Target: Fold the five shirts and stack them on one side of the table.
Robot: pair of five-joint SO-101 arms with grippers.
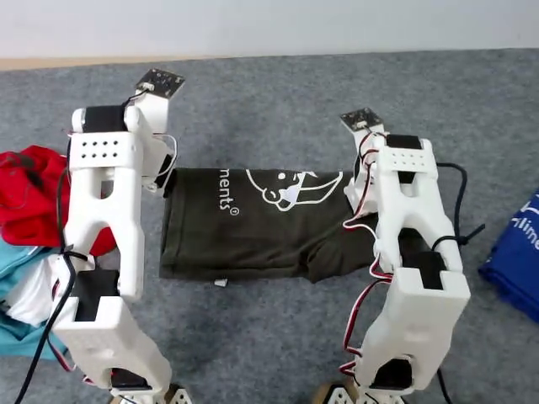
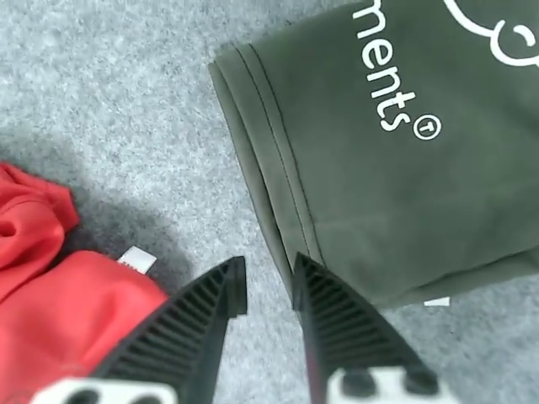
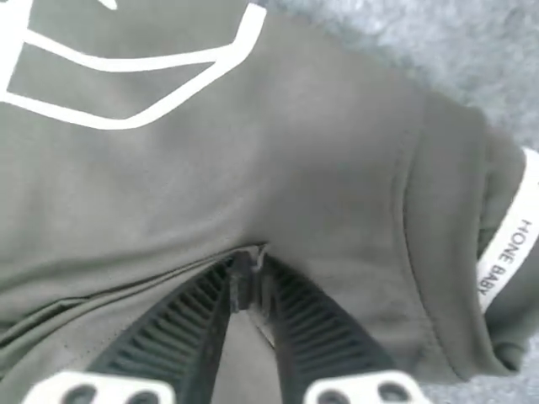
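Pinching a crease of the dark shirt [image 1: 253, 236], the right tool [image 3: 250, 282] looks ready to fold; left tool [image 2: 268, 290] hangs parted beside its hem.

One table [image 1: 278, 93] is counted. Two arms are counted at it: the left arm [image 1: 105, 210] and the right arm [image 1: 413, 236]. Two claws are counted, one to each arm: the left claw [image 2: 268, 282] and the right claw [image 3: 253, 269]. Three shirts are plainly counted: one dark shirt [image 1: 253, 227], one red shirt [image 1: 29, 189] and one blue shirt [image 1: 518, 261]. One patch of teal cloth [image 1: 13, 257] and one patch of white cloth [image 1: 29, 299] are also counted; whether these are one garment or two cannot be told.
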